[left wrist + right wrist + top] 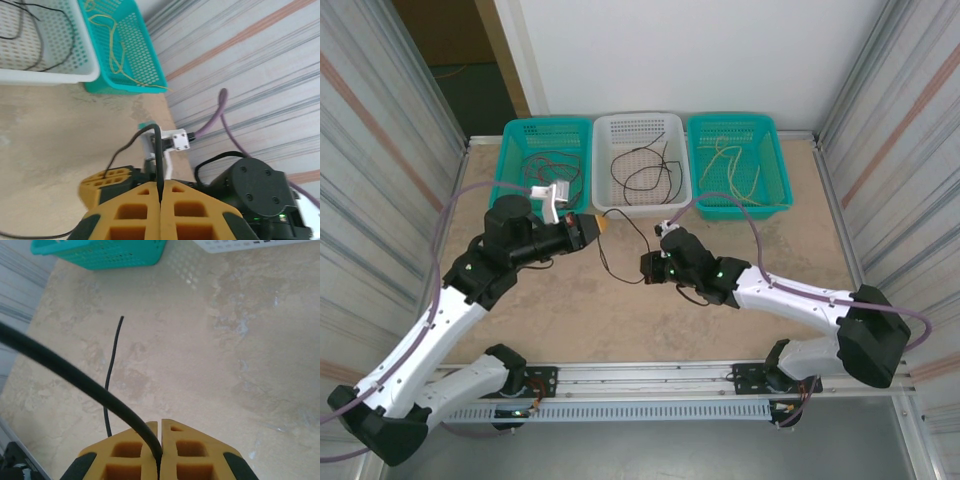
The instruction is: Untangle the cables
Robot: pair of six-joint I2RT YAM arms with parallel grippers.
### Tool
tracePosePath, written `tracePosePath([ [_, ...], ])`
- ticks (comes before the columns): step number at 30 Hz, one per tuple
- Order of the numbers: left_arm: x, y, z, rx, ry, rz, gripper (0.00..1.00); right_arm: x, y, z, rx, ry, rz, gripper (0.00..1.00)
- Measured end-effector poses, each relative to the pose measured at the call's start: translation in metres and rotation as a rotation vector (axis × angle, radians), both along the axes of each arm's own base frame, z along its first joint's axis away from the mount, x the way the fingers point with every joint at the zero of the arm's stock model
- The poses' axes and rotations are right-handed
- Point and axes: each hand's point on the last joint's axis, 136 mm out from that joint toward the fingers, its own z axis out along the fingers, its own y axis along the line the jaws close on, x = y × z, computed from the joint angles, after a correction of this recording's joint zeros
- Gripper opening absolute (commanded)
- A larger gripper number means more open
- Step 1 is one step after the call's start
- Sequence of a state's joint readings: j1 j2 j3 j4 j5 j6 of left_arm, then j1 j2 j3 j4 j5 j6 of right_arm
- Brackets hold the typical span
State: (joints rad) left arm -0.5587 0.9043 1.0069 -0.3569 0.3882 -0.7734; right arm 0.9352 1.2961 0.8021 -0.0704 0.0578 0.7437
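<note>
The left gripper (160, 192) is fully closed, its yellow fingers (135, 212) pressed together on a black cable (158, 150) that rises from the seam between them, bends over and runs down to the right gripper's fingers. The right gripper (160, 442) is likewise closed tight, pinching the same kind of black cable (65, 371) where it enters between its fingertips; from there the cable sweeps off to the upper left of its view, and a thin free end (114, 360) lies on the table (240, 355) just ahead of the fingers. In the top view the two grippers face each other over the middle of the table, near but apart, with the black cable sagging in a loop (602, 262) between them. Beyond both tools, along the far edge, three baskets stand side by side and touching: a left teal basket (506, 165) with red cables (552, 162), a white basket (603, 160) with black cables (645, 175) directly ahead of the gap between the grippers, and a right teal basket (775, 165) with yellow cables (730, 165). Bare tabletop lies behind and below the grippers toward the arm bases and out to either side, up to the corrugated walls (380, 150) that close in the left and right edges.
</note>
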Motion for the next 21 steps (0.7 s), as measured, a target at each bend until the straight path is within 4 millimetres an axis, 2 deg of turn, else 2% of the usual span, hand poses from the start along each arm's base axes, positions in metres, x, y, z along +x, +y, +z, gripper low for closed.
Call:
tracePosePath([
  [4, 0.001, 0.019, -0.004, 0.173, -0.074, 0.037, 0.0, -0.003, -0.011, 0.007, -0.072, -0.019, 0.0, 0.0],
  [11, -0.009, 0.052, -0.028, 0.471, -0.16, 0.022, 0.0, -0.004, -0.036, 0.056, -0.197, -0.118, -0.012, 0.0],
  [19, -0.023, 0.052, -0.037, 0.594, -0.254, -0.071, 0.01, -0.011, -0.047, 0.086, -0.338, -0.171, 0.032, 0.0],
  [20, -0.023, 0.052, -0.039, 0.606, -0.254, -0.076, 0.11, -0.011, -0.047, 0.089, -0.358, -0.176, 0.032, 0.0],
  [21, -0.023, 0.053, -0.042, 0.622, -0.254, -0.076, 0.28, -0.01, -0.047, 0.092, -0.374, -0.179, 0.034, 0.0],
])
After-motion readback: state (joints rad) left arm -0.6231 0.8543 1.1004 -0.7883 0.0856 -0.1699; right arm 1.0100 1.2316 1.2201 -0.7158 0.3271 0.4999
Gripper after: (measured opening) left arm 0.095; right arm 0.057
